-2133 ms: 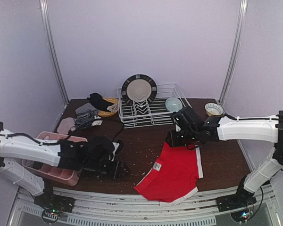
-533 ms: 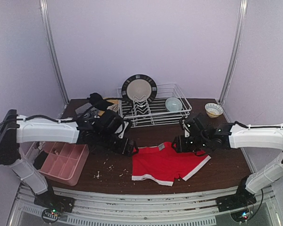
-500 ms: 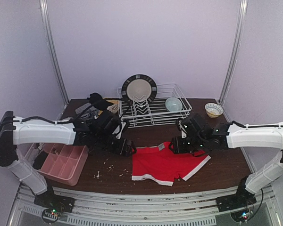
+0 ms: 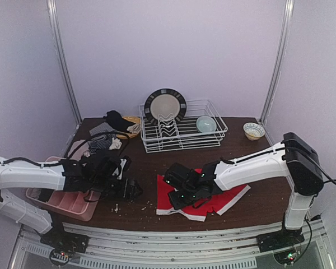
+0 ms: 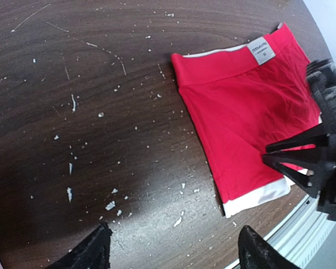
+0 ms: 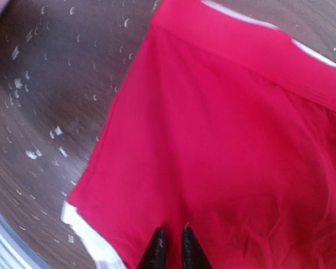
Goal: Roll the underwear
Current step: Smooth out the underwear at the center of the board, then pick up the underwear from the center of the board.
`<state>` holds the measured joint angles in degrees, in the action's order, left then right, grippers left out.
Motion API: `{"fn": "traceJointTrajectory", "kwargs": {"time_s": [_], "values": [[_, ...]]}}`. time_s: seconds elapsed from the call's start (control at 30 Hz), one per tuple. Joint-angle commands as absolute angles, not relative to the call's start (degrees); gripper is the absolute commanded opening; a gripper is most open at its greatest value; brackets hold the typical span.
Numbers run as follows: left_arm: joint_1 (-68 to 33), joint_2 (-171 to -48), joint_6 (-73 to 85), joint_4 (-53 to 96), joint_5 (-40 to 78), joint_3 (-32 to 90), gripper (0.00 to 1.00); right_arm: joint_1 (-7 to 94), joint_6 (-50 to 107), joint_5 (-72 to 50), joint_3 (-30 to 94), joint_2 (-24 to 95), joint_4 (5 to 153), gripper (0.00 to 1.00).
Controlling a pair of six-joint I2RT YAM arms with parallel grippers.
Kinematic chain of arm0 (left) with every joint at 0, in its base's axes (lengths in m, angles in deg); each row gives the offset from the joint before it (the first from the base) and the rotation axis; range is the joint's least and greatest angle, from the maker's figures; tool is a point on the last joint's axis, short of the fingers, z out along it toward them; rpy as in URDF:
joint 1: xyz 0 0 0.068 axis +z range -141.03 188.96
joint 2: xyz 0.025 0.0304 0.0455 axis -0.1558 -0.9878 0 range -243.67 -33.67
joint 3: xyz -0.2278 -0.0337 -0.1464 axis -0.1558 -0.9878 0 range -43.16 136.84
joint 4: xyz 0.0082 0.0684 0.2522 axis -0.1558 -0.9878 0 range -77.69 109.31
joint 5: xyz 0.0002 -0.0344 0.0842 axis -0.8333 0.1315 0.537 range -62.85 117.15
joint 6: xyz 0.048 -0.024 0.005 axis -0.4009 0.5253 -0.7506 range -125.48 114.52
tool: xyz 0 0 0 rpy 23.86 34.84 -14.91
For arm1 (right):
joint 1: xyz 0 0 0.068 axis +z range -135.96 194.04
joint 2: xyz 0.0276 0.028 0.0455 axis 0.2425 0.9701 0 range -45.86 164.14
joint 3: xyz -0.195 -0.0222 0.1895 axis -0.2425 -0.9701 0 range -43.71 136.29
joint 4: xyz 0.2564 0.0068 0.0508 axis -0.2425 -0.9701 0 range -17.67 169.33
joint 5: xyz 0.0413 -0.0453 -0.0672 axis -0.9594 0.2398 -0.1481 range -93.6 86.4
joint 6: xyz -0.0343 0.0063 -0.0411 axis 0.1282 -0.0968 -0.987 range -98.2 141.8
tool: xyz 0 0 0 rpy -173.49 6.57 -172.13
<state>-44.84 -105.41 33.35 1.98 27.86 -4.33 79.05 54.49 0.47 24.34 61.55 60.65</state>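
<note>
Red cloth briefs with white trim (image 4: 235, 193) lay spread flat on the dark brown wooden table (image 4: 151, 165), near its front edge and right of centre. A small grey label (image 5: 261, 50) showed on the waistband. The right gripper (image 6: 169, 249) hung low over the briefs, its black fingertips drawn almost together with only a thin slit between them. Whether any cloth was pinched could not be told. The left gripper (image 5: 173, 253) was over bare table to the left of the briefs and apart from them, its fingers spread wide with nothing between. White crumbs (image 5: 71, 103) were scattered over the wood. At the table's left front, partly under the left arm, sat a pink plastic compartment tray (image 4: 67, 204). At the back left lay more underwear, a black-and-white striped pair (image 4: 103, 142) and a black pair (image 4: 117, 119). A white wire dish rack (image 4: 182, 137) stood at the back, holding a dark-rimmed plate (image 4: 165, 105) upright and a pale green bowl (image 4: 206, 123). A small patterned bowl (image 4: 253, 130) stood to its right.
</note>
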Motion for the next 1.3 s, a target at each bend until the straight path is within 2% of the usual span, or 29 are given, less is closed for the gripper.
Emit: {"fn": "traceJointTrajectory", "kwargs": {"time_s": [0.0, 0.1, 0.27, 0.4, 0.5, 0.83, 1.27], "values": [[-44.91, -102.98, 34.74, 5.38, 28.22, -6.7, 0.76, 80.5, 56.34, 1.54, 24.99, 63.43, 57.17, 0.03], [-44.86, -102.65, 33.91, 4.71, 28.7, -6.66, 0.75, 80.52, 55.5, 1.58, 25.45, 62.69, 55.78, 0.05], [-44.91, -99.74, 32.62, 0.39, 32.23, -5.47, 0.78, 81.27, 53.88, 2.65, 29.12, 58.04, 53.55, 0.35], [-44.82, -94.21, 33.0, -1.22, 35.91, -6.49, 0.92, 83.42, 52.93, 6.0, 35.05, 59.64, 49.52, 0.44], [-44.74, -89.94, 34.4, -2.26, 38.29, -7.81, 0.97, 84.69, 52.23, 7.45, 39.45, 63.51, 47.49, 0.46], [-44.41, -84.18, 36.46, -10.19, 40.54, -6.81, 0.97, 86.41, 54.76, 10.64, 50.58, 74.71, 43.44, 0.54], [-44.4, -80.85, 38.13, -10.43, 41.14, -10.25, 0.96, 86.06, 58.02, 16.76, 54.72, 82.7, 38.85, 0.52]]}}
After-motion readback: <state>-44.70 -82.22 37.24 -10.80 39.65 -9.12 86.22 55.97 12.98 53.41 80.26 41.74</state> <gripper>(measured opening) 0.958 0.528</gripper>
